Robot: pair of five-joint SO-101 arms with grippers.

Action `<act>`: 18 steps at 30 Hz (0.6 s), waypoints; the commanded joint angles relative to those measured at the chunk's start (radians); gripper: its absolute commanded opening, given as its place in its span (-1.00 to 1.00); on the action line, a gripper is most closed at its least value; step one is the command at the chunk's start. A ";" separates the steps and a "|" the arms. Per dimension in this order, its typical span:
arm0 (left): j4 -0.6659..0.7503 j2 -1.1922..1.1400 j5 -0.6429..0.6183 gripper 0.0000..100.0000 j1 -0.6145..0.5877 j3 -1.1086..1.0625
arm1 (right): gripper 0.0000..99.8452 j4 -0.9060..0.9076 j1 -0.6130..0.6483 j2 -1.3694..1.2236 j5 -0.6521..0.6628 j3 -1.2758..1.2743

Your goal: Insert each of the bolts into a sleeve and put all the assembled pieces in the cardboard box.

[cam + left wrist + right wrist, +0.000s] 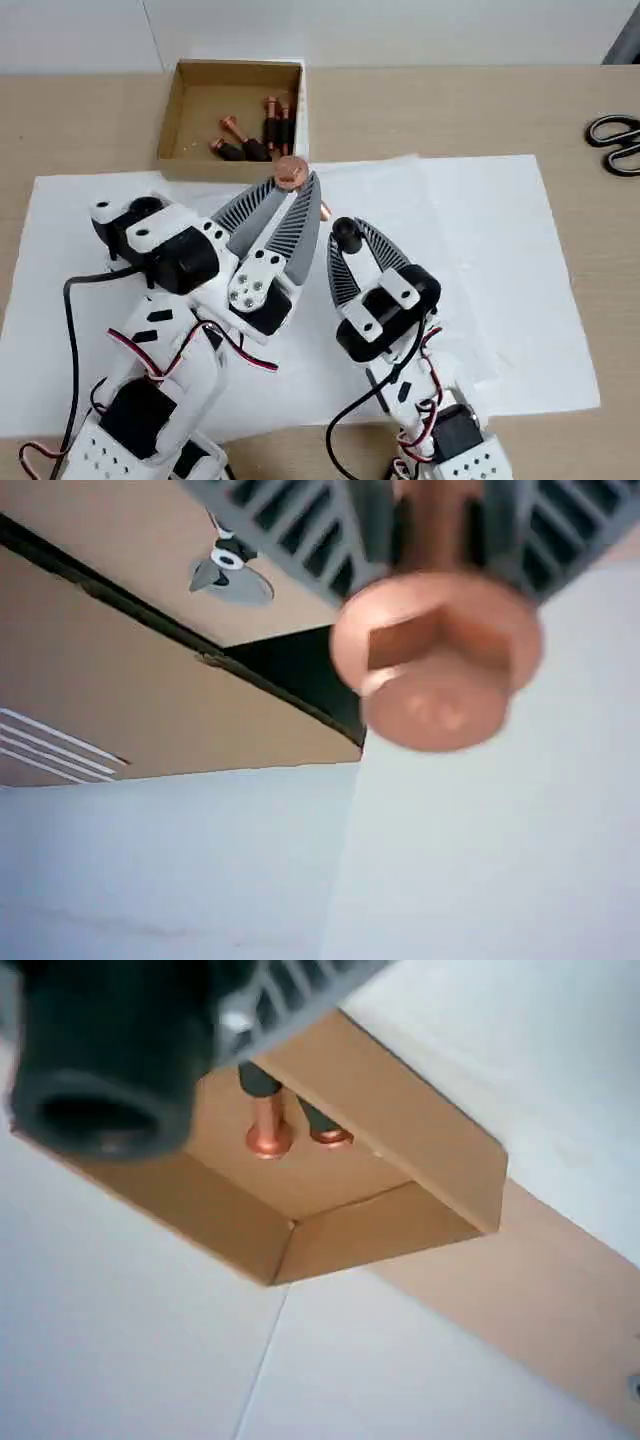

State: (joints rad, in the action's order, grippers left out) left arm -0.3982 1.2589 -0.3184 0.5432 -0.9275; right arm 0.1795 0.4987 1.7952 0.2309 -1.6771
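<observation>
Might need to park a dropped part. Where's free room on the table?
Free: white paper from the right gripper out to the sheet's edge; table between cardboard box and scissors. Crowded: box's front corner, where left gripper holds a bolt.

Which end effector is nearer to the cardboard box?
Left. The left end effector, holding a bolt, sits at the near corner of the cardboard box; the right end effector, holding a sleeve, is farther back over the paper.
</observation>
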 commanded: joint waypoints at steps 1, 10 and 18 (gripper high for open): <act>0.029 0.008 0.008 -0.99 0.005 0.054 | -0.99 -0.053 0.004 0.016 -0.005 -0.005; 0.029 0.000 0.008 -0.99 0.005 0.059 | -0.99 -0.173 0.005 0.016 -0.003 -0.005; 0.029 -0.002 0.008 -0.99 0.011 0.059 | -0.99 -0.171 0.094 0.007 -0.003 -0.005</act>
State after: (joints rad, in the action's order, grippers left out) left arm -0.3982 1.2589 -0.3184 0.5478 -0.9275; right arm 0.0322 0.5708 1.7952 0.2309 -1.6771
